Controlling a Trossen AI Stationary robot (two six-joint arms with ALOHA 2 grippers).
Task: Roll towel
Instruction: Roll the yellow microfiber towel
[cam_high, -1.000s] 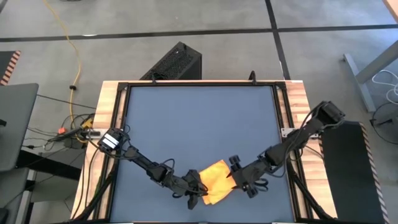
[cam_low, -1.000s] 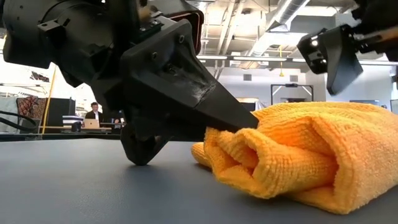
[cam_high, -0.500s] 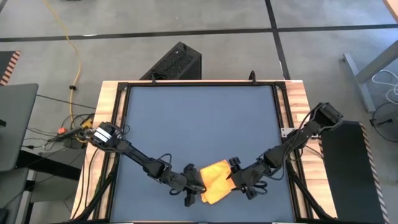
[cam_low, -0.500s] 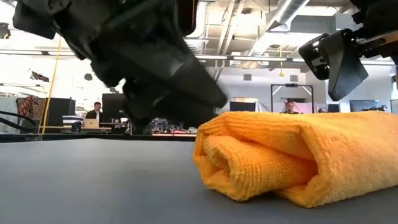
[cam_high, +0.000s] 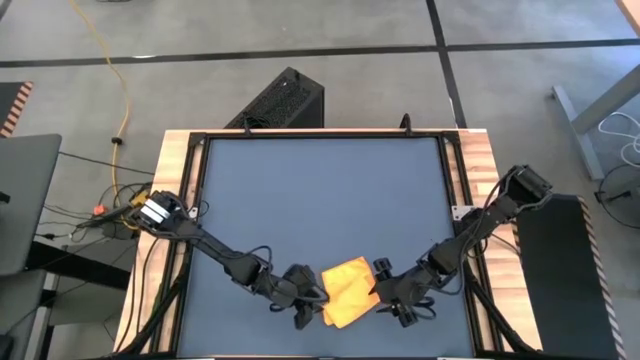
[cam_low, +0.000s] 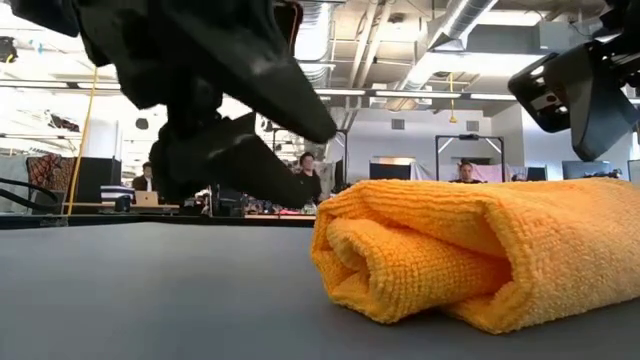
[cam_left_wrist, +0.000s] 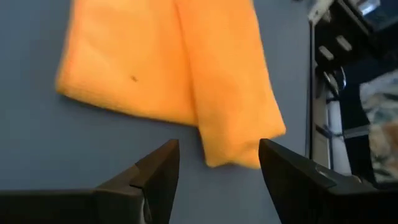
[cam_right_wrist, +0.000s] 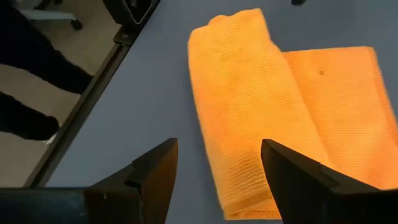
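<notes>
- Towel: yellow-orange cloth, lying on the dark blue-grey desk near its front edge, about midway across.
- Part of it is rolled. From desk height the roll shows a spiral end with layers curled inward. The rest lies as a flat flap beside the roll, seen from the right wrist.
- A small dark speck sits on the flat part.
- Left claw: just beside the towel on its left side, low over the desk. Fingers stand apart with nothing between them; the towel's corner lies just beyond the tips, not touching as far as I can tell.
- Right claw: just beside the towel on the opposite side. Fingers spread apart, empty, the rolled end of the towel lying ahead of them.
- From desk height the right claw's finger hangs clear above the towel's far end.
- Desk has a wooden border with black rails.
- Beyond the desk: a black box on the floor, a yellow cable, people seated at screens far back in the room.
</notes>
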